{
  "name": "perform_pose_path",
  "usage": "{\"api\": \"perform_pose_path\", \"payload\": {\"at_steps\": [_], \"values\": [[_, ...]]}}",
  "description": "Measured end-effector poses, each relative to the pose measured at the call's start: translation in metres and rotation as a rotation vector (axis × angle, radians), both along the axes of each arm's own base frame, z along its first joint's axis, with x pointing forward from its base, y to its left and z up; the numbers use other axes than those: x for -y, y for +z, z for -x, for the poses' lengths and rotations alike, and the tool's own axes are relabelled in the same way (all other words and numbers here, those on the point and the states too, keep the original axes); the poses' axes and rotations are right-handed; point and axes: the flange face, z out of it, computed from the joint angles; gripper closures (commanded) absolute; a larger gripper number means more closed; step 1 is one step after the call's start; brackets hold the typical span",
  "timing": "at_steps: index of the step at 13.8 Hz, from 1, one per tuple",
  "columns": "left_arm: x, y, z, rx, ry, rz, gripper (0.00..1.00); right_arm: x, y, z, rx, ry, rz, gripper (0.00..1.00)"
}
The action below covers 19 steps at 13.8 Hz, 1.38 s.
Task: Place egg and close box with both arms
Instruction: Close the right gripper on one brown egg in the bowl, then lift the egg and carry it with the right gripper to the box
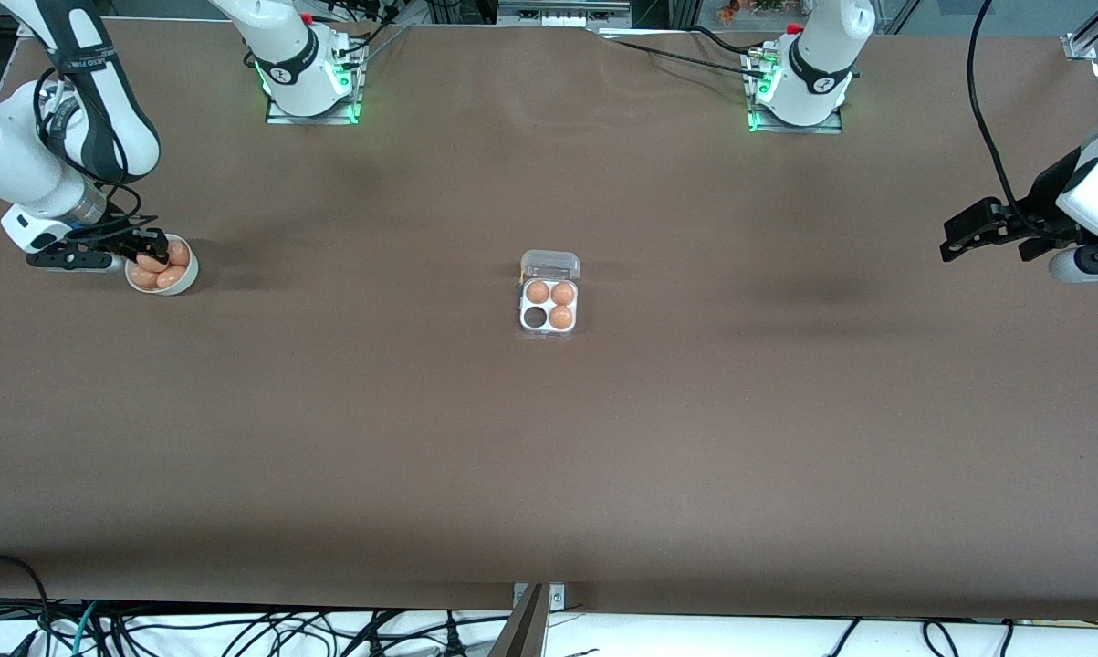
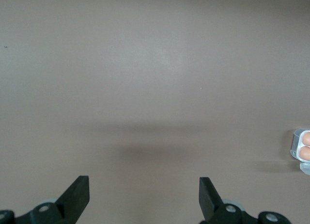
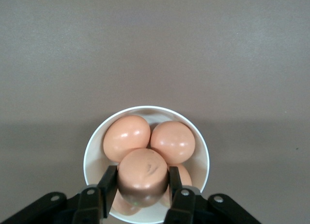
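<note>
Right end effector (image 3: 143,185) over the white bowl (image 1: 183,278) at the right arm's end of the bench (image 1: 549,456), pinching the egg (image 3: 144,176), box (image 1: 549,306) mid-bench, lid open, three cells filled, left end effector (image 2: 144,195) spread, hanging over bare bench, arm waiting

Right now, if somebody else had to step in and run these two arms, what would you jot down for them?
Right gripper: in the bowl at the right arm's end of the table, shut on an egg; other eggs lie in the bowl.
Left gripper: open, empty, waiting over bare table at the left arm's end.
Box: mid-table, lid open, three eggs in, one cell empty.
Done: egg gripped.
Left: carry it to the empty cell, then close the lid with both arms.
</note>
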Motion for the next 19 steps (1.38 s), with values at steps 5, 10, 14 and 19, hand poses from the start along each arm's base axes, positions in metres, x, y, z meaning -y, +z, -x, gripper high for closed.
{"api": "perform_pose_path", "payload": {"at_steps": [5,10,14,19], "values": [[0.0,-0.001,0.0,-0.001,0.0,0.0,0.0,-0.001,0.001,-0.002,0.003,0.003,0.001,0.78],[0.0,-0.004,-0.002,-0.006,0.0,0.0,0.0,-0.002,0.007,-0.007,0.003,0.009,-0.001,0.78],[0.0,-0.004,-0.002,-0.007,0.0,0.0,0.0,-0.001,0.021,-0.017,-0.012,0.012,-0.011,0.79],[0.0,-0.004,-0.002,-0.007,0.0,0.0,0.0,-0.005,0.037,-0.033,-0.02,0.029,-0.014,0.79]]}}
